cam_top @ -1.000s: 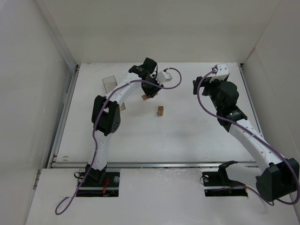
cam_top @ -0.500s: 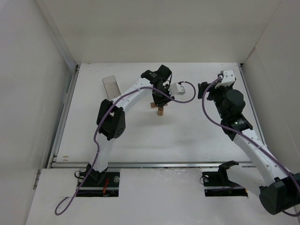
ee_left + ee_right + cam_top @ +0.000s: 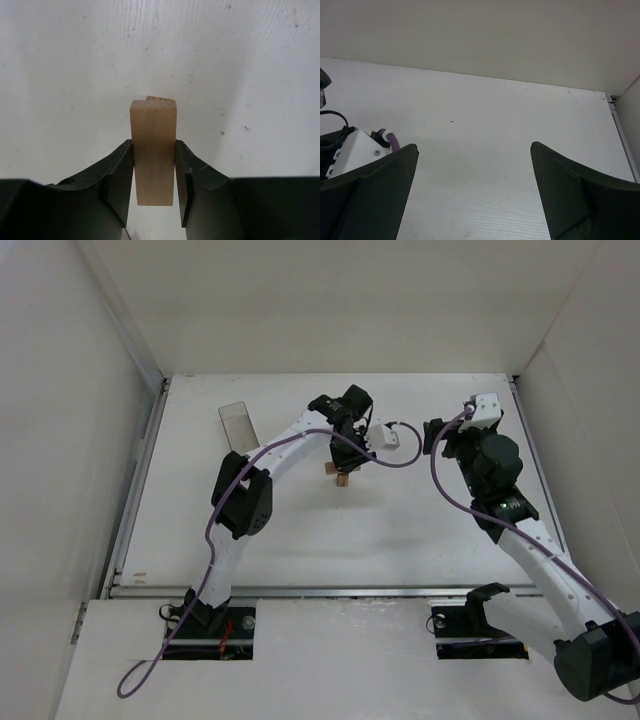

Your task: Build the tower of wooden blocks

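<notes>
wood block tower [image 3: 342,477]: we see it just above the centre of the top view, on the white table [image 3: 300,540]; two tan pieces, mostly hidden under the wrist of the left arm [image 3: 280,445]
flat bar [image 3: 153,125]: centre of the left wrist view, running lengthwise between the fingers, both long sides pressed
cube piece [image 3: 157,98]: we catch only a sliver past the bar's far end in the wrist view; in the top view it peeks out just below the wrist; whether it touches the bar, we cannot tell
left gripper [image 3: 153,147]: clamped on the flat bar, jaws narrow, lower centre of its own view
right gripper [image 3: 472,147]: jaws spread wide, nothing between them; we see its fingers [image 3: 370,190] at the lower left and lower right of its view, over bare table
right arm [image 3: 520,530]: right side of the top view, well apart from the blocks
clear box [image 3: 236,423]: upper left of the table in the top view, well apart from the tower
camera housing [image 3: 357,150]: white, lower left of the right wrist view, purple cable [image 3: 390,140] running into it
</notes>
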`<state>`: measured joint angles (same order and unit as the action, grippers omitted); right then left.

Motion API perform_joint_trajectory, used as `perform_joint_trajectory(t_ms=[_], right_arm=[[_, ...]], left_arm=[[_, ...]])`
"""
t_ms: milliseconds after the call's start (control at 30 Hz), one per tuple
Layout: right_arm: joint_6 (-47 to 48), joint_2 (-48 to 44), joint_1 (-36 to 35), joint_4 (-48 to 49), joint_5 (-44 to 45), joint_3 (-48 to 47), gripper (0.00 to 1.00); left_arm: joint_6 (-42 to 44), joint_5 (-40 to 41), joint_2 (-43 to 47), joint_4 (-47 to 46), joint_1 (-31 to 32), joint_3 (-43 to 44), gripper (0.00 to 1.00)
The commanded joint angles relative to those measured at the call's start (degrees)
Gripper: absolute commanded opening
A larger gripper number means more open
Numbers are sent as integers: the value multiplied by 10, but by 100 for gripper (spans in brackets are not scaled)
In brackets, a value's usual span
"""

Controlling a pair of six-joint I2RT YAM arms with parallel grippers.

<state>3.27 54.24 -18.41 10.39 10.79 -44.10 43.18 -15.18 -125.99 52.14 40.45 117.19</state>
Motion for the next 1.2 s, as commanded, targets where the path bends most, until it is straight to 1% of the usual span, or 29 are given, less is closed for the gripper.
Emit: perform_joint_trajectory(t_ms=[0,733,900,933,1067,1100,1167], right_arm=[[8,-5,-2,14,11,-2,100],[13,-5,-2,14,11,-2,100],[13,-5,-2,14,11,-2,100],[13,-5,-2,14,11,-2,100],[13,-5,-2,14,11,-2,100],[13,-5,-2,14,11,-2,100],[13,-5,-2,14,6,-2,100]], left_arm=[[2,-18,3,-9,3,-6,0],[2,-7,-8,-20,9,-17,0],[7,-7,-8,-20,9,-17,13],[7,-7,-8,-20,9,-17,18],[7,-7,-8,-20,9,-12,31],[7,-7,-8,-20,9,-6,35],[12,-7,-8,-14,9,-6,39]])
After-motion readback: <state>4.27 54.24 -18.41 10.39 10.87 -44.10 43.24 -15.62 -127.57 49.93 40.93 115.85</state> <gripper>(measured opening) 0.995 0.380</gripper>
